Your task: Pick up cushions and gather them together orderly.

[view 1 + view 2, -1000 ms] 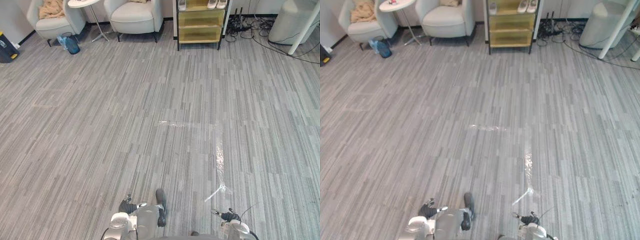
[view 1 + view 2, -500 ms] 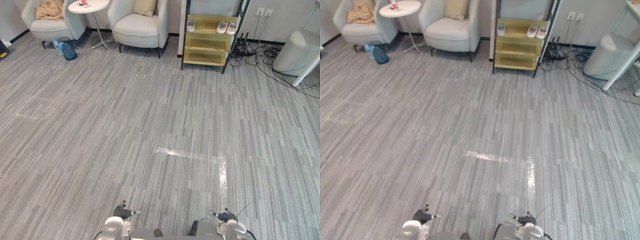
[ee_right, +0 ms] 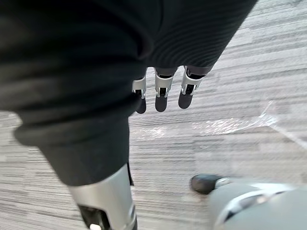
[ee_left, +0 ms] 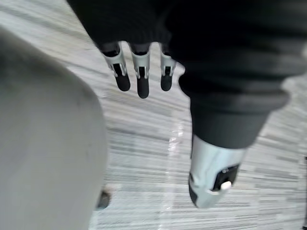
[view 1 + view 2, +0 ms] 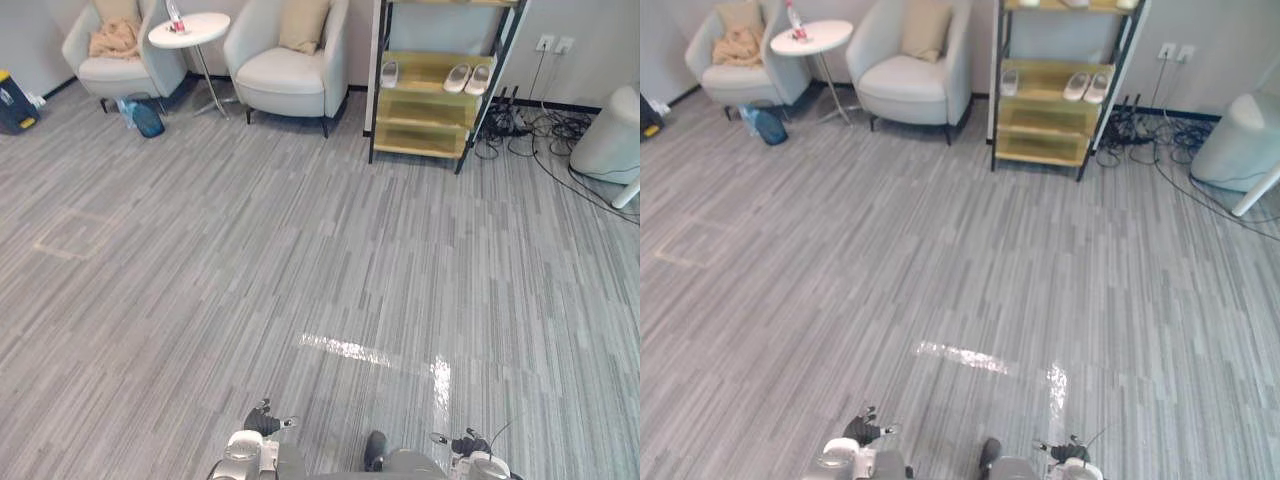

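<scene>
A tan cushion [image 5: 303, 22] leans upright against the back of the right armchair [image 5: 290, 75] at the far wall. A second tan cushion [image 5: 738, 15] stands in the left armchair [image 5: 105, 70], with a crumpled tan blanket [image 5: 112, 40] on the seat before it. Both chairs are several steps away across the grey floor. My left hand [image 4: 138, 81] hangs at my side with straight fingers and holds nothing. My right hand [image 3: 161, 96] hangs the same way on the other side, fingers straight and empty.
A round white side table [image 5: 190, 28] stands between the armchairs, a blue bag [image 5: 145, 118] on the floor near it. A yellow shelf unit [image 5: 435, 90] with slippers stands at the back right, beside floor cables [image 5: 520, 125]. Shiny tape [image 5: 345, 350] lies on the floor ahead.
The whole picture has shifted: the camera has tilted up, so the armchairs and shelf now sit lower in the picture. Both hands still hang empty at my sides.
</scene>
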Available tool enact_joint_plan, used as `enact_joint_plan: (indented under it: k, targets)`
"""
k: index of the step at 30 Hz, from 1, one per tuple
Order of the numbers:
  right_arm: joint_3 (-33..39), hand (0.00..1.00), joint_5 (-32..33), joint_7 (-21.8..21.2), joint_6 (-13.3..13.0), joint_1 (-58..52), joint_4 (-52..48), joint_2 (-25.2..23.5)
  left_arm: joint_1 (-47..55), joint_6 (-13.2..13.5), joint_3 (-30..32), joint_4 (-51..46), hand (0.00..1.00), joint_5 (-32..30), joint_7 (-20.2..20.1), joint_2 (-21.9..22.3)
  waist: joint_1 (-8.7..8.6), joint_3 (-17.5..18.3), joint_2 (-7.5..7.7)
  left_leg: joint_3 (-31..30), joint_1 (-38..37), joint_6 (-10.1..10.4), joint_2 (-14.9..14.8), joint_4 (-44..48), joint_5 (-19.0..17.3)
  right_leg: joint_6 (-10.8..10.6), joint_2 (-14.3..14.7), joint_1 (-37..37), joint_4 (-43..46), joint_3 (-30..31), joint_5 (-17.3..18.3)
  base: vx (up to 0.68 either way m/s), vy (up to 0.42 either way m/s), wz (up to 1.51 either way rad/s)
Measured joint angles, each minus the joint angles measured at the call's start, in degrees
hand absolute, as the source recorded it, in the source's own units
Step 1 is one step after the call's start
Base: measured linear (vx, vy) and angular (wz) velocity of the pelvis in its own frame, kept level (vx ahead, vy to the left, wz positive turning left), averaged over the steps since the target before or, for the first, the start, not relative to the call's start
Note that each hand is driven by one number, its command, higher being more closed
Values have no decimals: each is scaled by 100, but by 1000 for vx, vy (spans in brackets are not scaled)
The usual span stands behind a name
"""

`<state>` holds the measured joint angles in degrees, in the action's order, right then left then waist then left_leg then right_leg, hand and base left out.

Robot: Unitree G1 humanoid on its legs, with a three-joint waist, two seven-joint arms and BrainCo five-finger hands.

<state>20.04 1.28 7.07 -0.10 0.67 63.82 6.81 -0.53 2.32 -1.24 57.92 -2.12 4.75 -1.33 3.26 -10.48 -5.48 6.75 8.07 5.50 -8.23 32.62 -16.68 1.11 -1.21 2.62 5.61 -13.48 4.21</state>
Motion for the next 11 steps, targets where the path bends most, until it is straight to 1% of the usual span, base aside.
enact_joint_plan:
  k: [1,2,3,4,5,6,8,11]
  targets:
    - [6,0,-5,13,-4,-7,1,-2,-2,-3,0,-1,0,1,3,0,14,-2,2,-332,-30,48,279,-1090,202,-100,-92,66,-11,111,52,261,152,-36]
    - [5,0,-8,16,-3,-53,5,0,12,-7,-2,5,0,2,2,22,14,39,-74,-658,-78,119,371,-1853,875,-221,-56,131,-28,183,120,261,152,-39]
    - [4,0,-11,15,-1,-78,7,3,27,-6,2,7,0,2,4,31,20,44,-110,-714,-116,98,370,-1893,1258,-246,-35,162,-40,219,135,264,140,-28]
    - [5,0,-10,18,1,-90,-2,-87,66,-9,1,26,0,3,4,-25,6,44,-30,-666,-327,-71,499,-1960,1215,-352,-120,351,-115,322,172,250,115,-14]
    - [4,0,-20,13,2,-125,-4,-118,48,-9,2,36,0,0,4,-92,-4,59,120,-627,-444,-140,611,-2116,1209,-438,-246,386,-139,327,230,290,135,-5]
    - [5,0,-20,14,1,-135,-5,-131,40,-6,1,33,0,3,4,-117,-2,65,163,-607,-475,-149,643,-2168,1215,-458,-280,416,-140,325,244,172,88,4]
    - [9,0,-24,20,2,-196,-4,-215,23,-8,-43,46,0,3,1,-209,11,80,325,-591,-625,-186,787,-2361,1237,-517,-413,488,-204,318,287,158,75,9]
    - [2,0,-22,14,-4,-207,-7,-240,52,-17,-49,121,0,3,2,-247,19,106,339,-588,-852,-228,896,-2608,1262,-558,-502,584,-210,324,323,136,55,1]
